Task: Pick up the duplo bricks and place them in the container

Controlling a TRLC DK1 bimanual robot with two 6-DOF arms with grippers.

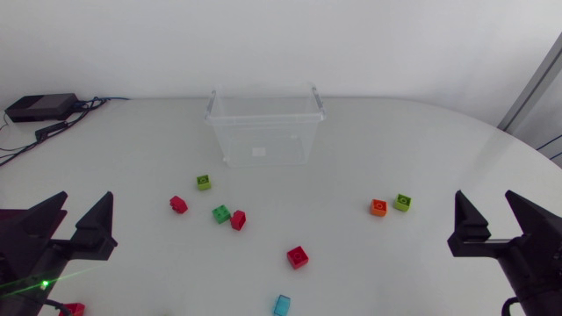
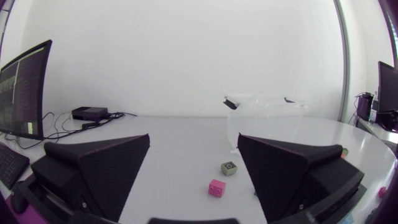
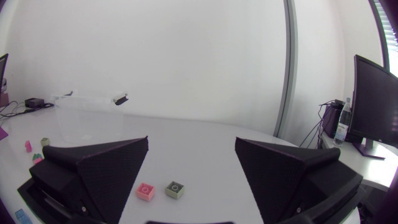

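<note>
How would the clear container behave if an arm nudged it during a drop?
The clear container looks thin-walled and empty, so it is probably light and apt to slide on the smooth table. Its broad flat base suggests skidding rather than tipping.

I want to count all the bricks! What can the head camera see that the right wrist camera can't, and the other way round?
Only the head view: the left arm with its open jaws. Only the right wrist view: nothing extra on the table. Both: the clear container, the orange brick and the green brick beside it, and the right arm with its open jaws.
</note>
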